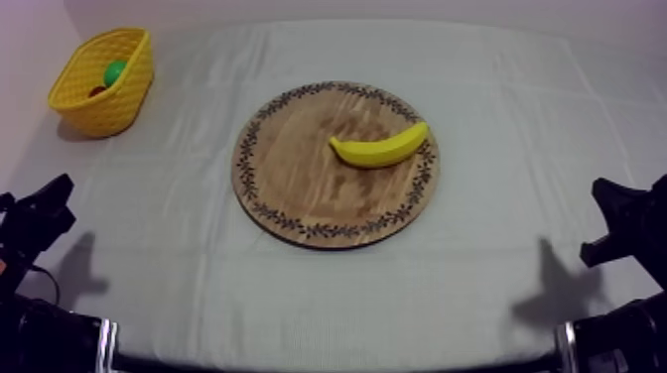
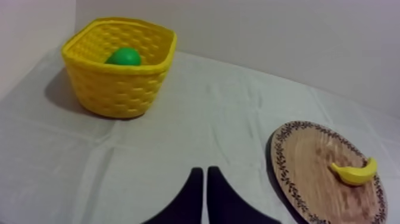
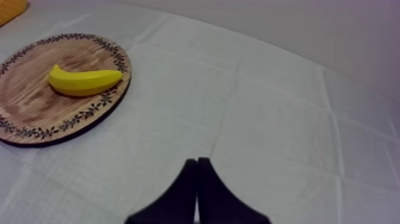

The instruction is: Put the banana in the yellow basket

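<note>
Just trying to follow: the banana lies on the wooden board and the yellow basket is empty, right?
Not empty: the left wrist view shows a green fruit in the yellow basket. The banana does lie on the wooden board.

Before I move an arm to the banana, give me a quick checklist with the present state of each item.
1. Banana lies free on the wooden board: ok.
2. Yellow basket upright, mouth unobstructed: ok.
3. Room in the basket beside the green fruit: ok.
4. Left gripper open for a grasp: not ok, shut, at rest.
5. Right gripper open for a grasp: not ok, shut, at rest.
</note>
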